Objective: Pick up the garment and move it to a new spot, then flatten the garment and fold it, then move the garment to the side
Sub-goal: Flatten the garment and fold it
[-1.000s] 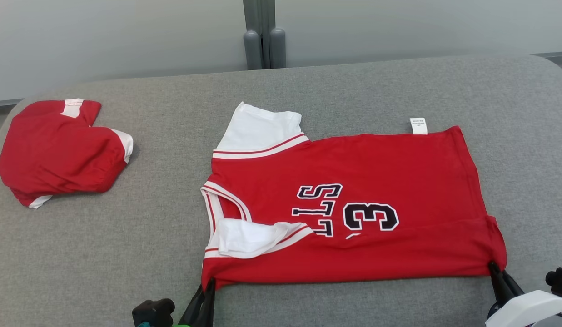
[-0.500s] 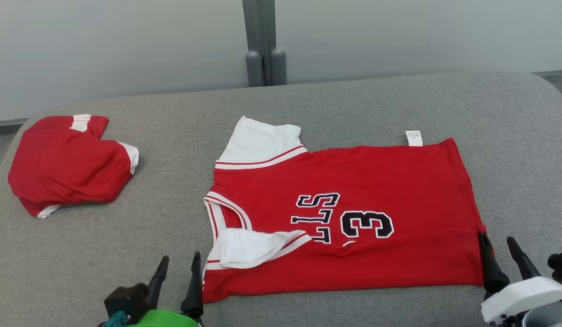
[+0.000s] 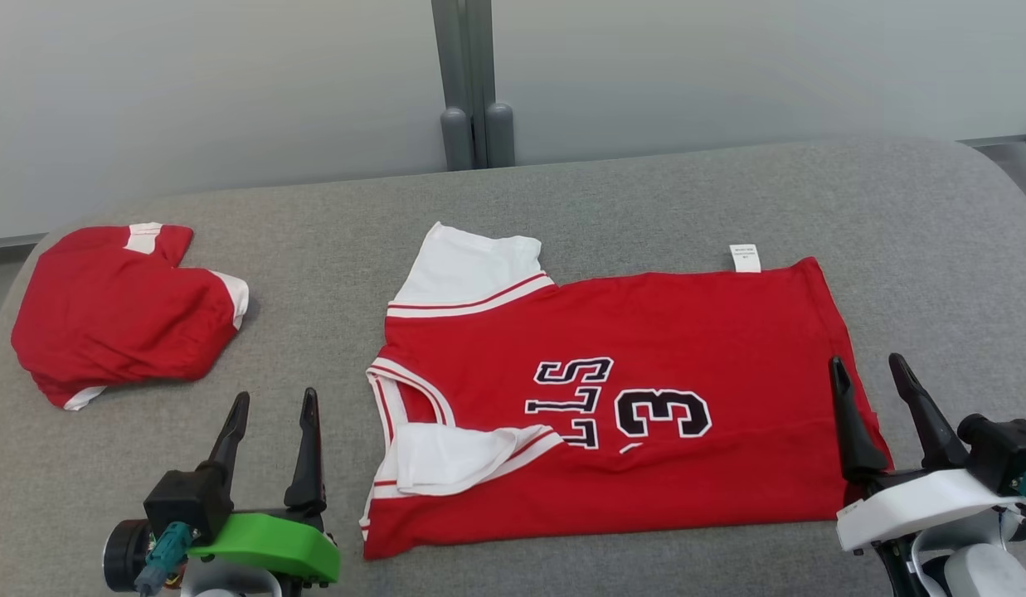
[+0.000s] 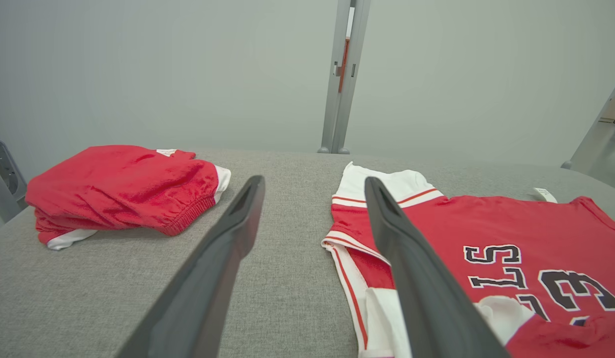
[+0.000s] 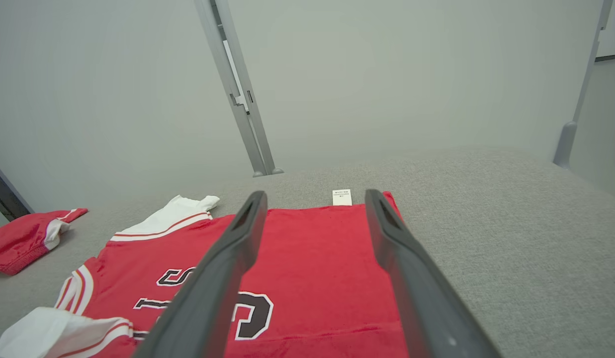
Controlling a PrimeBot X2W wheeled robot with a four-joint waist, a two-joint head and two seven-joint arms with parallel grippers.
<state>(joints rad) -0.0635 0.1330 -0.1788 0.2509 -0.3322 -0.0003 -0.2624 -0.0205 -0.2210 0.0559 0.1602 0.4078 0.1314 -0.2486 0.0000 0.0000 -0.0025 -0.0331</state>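
The red jersey (image 3: 629, 348) lies flat at the centre of the grey counter (image 3: 645, 191), with the collar left, the hem right and the near edge folded over. Left gripper (image 3: 275, 395): fingers wide, holding nothing, just left of the collar. Right gripper (image 3: 866, 361): fingers wide, holding nothing, at the hem. A second red garment (image 3: 119, 315) lies at the far left.

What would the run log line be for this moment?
jersey: flat on table, near edge folded over | left gripper: open, empty, beside collar | right gripper: open, empty, by hem
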